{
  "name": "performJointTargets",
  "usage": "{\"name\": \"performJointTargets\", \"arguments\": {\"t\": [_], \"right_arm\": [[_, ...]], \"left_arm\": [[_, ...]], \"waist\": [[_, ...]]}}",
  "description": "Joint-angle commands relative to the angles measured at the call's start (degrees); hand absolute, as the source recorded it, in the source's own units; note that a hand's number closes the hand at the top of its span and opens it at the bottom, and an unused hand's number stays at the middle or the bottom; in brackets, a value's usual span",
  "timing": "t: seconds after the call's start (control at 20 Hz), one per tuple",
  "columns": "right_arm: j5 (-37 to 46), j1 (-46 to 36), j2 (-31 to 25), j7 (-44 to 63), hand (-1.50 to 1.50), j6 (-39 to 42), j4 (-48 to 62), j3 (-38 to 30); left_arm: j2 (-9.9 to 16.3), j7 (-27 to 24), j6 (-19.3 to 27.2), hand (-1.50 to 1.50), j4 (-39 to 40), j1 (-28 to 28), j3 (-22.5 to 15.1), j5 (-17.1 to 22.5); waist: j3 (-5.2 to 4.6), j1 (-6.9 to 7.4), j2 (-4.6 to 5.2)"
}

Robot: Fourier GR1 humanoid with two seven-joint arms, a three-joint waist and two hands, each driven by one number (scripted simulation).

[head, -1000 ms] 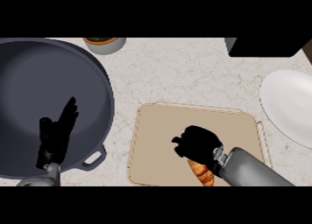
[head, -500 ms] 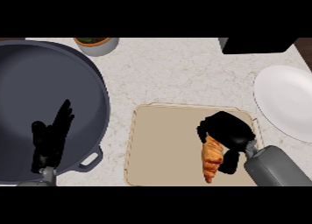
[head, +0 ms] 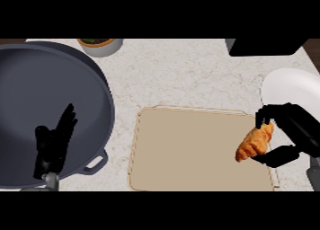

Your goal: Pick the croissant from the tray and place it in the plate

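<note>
The right hand (head: 300, 134) comes in from the lower right corner, its grey forearm just showing at the edge, fingers and thumb curled round the croissant (head: 255, 143). The croissant sits in that grasp on the hand's inner side, tilted, with its upper tip up by the fingers and its lower, fatter end hanging towards the thumb. It shows over the right edge of the tray (head: 189, 152), and whether it touches the tray cannot be told from this view. The tan tray itself spreads out to the left of the right hand, bare across its middle.

At the lower left, the left hand (head: 54, 141) stands with fingers straight and pointing up, holding nothing, resting over the near right part of the big dark pot (head: 30, 103). The pot's small loop handle (head: 96, 162) pokes out just to the right of this hand, close to the tray's left edge.

Just beyond the right hand, on its outer side, lies the white plate (head: 292, 87), partly hidden by the fingers. Farther off, above the plate, a black box (head: 265, 46) stands at the counter's back. Beyond the left hand, past the pot's rim, a small grey planter (head: 100, 45) sits on the pale speckled counter (head: 182, 76)
</note>
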Motion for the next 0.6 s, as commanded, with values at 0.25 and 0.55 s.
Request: {"name": "performJointTargets", "arguments": {"t": [0.25,0.55], "right_arm": [[-9.04,0.10,0.07,3.93,1.50,-5.81,-7.12,-17.06],[-10.84,-0.91,-2.23,2.84,1.50,-3.87,0.61,-23.34]], "left_arm": [[-1.74,-1.03,-0.17,0.00,2.91,-0.87,-0.47,-0.58],[-0.52,-2.59,-2.66,0.00,2.86,-1.58,1.70,-0.05]], "waist": [[-0.15,0.88,0.19],[-0.13,1.48,0.29]]}}
